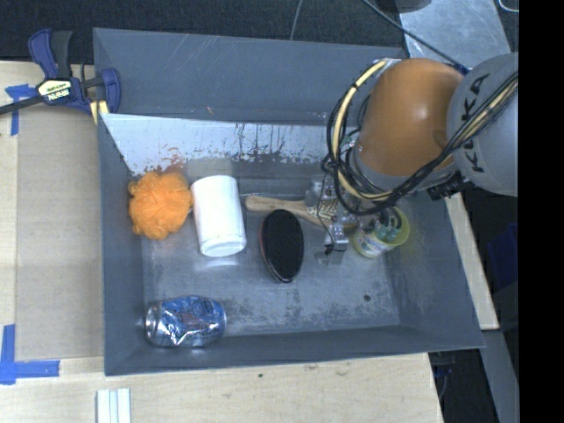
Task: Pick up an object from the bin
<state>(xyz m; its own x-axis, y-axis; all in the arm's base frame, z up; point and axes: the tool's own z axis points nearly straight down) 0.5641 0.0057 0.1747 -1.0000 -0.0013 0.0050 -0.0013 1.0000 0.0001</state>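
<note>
My gripper [333, 236] hangs low in the right half of the bin, under the arm's orange cover. It is just right of a black oval brush [282, 245], behind which a separate wooden utensil [275, 204] runs towards the gripper. Close on the gripper's right lies a small green and yellow round thing [384, 233], partly hidden by the arm. Nothing shows held in the gripper.
A white cylinder-shaped cup [218, 215] lies left of the brush, with an orange mesh pouf [159, 203] beyond it by the left wall. A crushed blue can [186, 321] rests in the front left corner. The arm covers the bin's back right.
</note>
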